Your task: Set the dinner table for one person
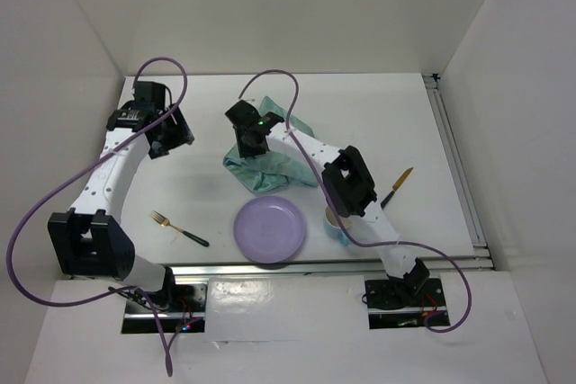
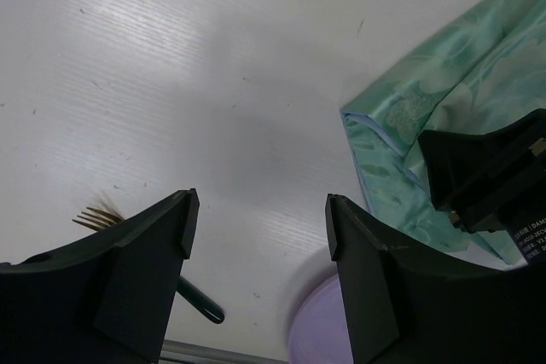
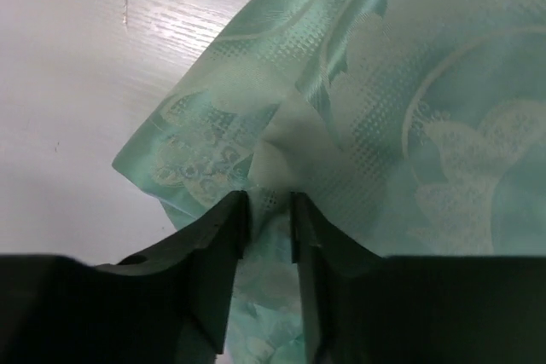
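Observation:
The white dinner table carries a crumpled green swirl-patterned placemat at its middle. My right gripper is closing on a raised fold of the placemat, not yet pinched between its fingers. My left gripper hangs open and empty above the bare table at the left. A lilac plate lies near the front edge. A gold fork with a dark handle lies to its left, a gold knife with a dark handle at the right.
A small cup stands just right of the plate, partly hidden under my right arm. Metal rails run along the table's right and front edges. White walls enclose the table on three sides.

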Robot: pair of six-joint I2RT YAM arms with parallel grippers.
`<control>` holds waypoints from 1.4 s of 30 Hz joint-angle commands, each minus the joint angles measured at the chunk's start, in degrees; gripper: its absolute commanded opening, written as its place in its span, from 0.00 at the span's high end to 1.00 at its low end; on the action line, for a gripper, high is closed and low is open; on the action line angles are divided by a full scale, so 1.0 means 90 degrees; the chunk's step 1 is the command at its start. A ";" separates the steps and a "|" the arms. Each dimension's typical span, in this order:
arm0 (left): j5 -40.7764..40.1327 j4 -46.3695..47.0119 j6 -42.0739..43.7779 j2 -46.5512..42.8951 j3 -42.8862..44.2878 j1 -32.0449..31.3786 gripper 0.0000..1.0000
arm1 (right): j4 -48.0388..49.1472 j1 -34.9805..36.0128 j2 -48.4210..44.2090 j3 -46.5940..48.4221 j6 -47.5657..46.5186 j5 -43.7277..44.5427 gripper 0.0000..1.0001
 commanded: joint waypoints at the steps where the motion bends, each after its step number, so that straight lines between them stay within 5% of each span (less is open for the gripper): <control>1: 0.0181 -0.0007 0.0072 -0.0042 -0.0115 0.0035 0.21 | -0.0274 0.0158 -0.0210 0.0338 0.0266 0.1084 0.63; 7: 0.0855 -0.0007 0.0072 0.0075 -0.0116 0.0035 0.21 | -0.0187 0.0285 -0.1088 -0.0150 0.0324 0.1409 1.00; 12: 0.1480 0.0052 0.0014 0.0260 -0.0116 -0.0189 0.21 | -0.0313 0.0226 -0.1753 -0.0521 0.0324 0.1545 1.00; 24: 0.2496 0.1067 -0.1001 0.0884 -0.0858 -0.1527 0.20 | 0.1122 -0.1267 -0.5023 -0.4630 -0.0281 0.0356 1.00; 30: 0.1872 0.1185 -0.2113 0.1803 -0.0341 -0.1938 0.23 | 0.1347 -0.1747 -0.5319 -0.5102 -0.0154 -0.0221 1.00; 35: 0.1218 0.1640 -0.3510 0.1404 -0.0827 -0.1938 0.21 | 0.1278 -0.1883 -0.5319 -0.5102 -0.0154 -0.0300 1.00; 38: 0.1450 0.2552 -0.3386 0.1353 -0.1278 -0.1636 0.32 | 0.1336 -0.1942 -0.5319 -0.5102 -0.0154 -0.0436 1.00; 42: 0.1597 0.2297 -0.2966 0.1852 -0.0848 -0.1430 0.28 | 0.1278 -0.2059 -0.5319 -0.4955 -0.0222 -0.0574 1.00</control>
